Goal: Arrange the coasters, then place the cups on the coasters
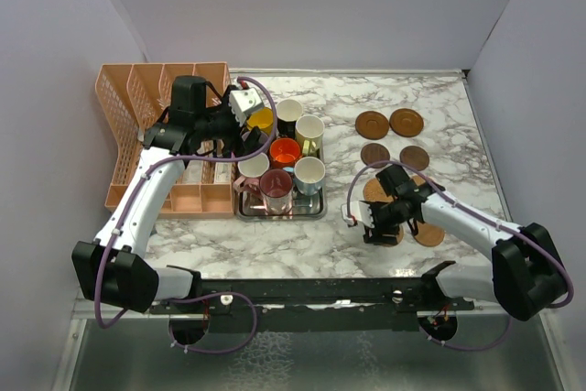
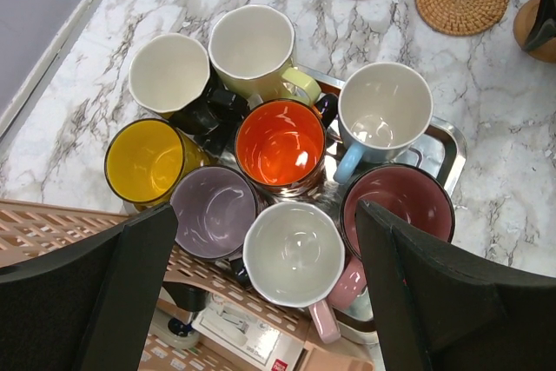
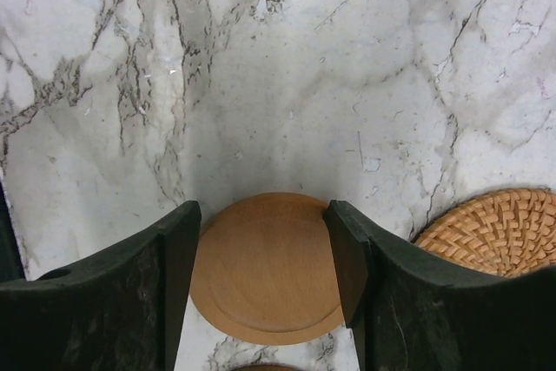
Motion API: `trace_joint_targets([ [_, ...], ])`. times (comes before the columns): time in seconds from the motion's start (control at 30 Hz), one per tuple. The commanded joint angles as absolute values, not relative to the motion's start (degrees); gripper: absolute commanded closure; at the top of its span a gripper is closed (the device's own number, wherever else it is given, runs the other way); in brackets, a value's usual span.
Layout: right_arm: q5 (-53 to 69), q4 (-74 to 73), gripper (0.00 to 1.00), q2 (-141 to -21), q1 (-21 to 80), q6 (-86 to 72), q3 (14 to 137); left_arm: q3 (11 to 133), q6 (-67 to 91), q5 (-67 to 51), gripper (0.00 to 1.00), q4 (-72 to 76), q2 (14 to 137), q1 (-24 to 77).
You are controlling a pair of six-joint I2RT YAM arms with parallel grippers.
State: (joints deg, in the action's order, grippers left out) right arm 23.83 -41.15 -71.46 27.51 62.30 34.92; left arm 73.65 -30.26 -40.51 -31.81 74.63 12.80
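Several cups stand packed on the steel tray (image 2: pixel 447 141): yellow (image 2: pixel 146 161), purple (image 2: pixel 215 212), orange (image 2: pixel 280 145), maroon (image 2: pixel 398 206), light blue (image 2: pixel 385 110), cream (image 2: pixel 252 49), a black one (image 2: pixel 169 71) and a pink-white one (image 2: pixel 293 254). My left gripper (image 2: pixel 269 293) hangs open above them, the pink-white cup below the gap. My right gripper (image 3: pixel 265 258) is part open around a tan wooden coaster (image 3: pixel 265 267), a finger against each side of its rim. A woven coaster (image 3: pixel 499 228) lies just behind it. Dark coasters (image 1: pixel 372 123) lie in pairs further back.
A peach plastic organiser (image 1: pixel 146 98) stands left of the tray, under my left arm. Another tan coaster (image 1: pixel 428 233) lies near my right arm (image 1: pixel 476 226). White walls close the table at the back and sides.
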Motion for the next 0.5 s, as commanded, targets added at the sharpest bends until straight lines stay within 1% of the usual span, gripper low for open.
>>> trace_joint_targets([
  [0.0,27.25,-44.98,0.37,-70.67,26.55,61.32,37.84,73.2,-31.45,-41.12,0.12,-31.28,73.31,12.55],
  [0.13,30.56,-43.61,0.35,-70.9,23.11,60.01,40.6,73.04,-31.68,-40.79,0.12,-31.27,73.06,12.57],
  [0.3,33.74,-39.81,0.35,-74.77,16.16,56.39,44.09,72.56,-31.82,-40.7,0.12,-31.26,72.73,12.52],
  [0.37,33.97,-37.38,0.35,-76.51,13.76,53.64,45.28,72.52,-31.54,-40.78,0.12,-31.23,72.6,12.54],
  [0.47,31.35,-34.13,0.37,-79.4,13.02,50.6,46.24,72.51,-30.66,-40.42,0.12,-30.88,72.45,12.52],
])
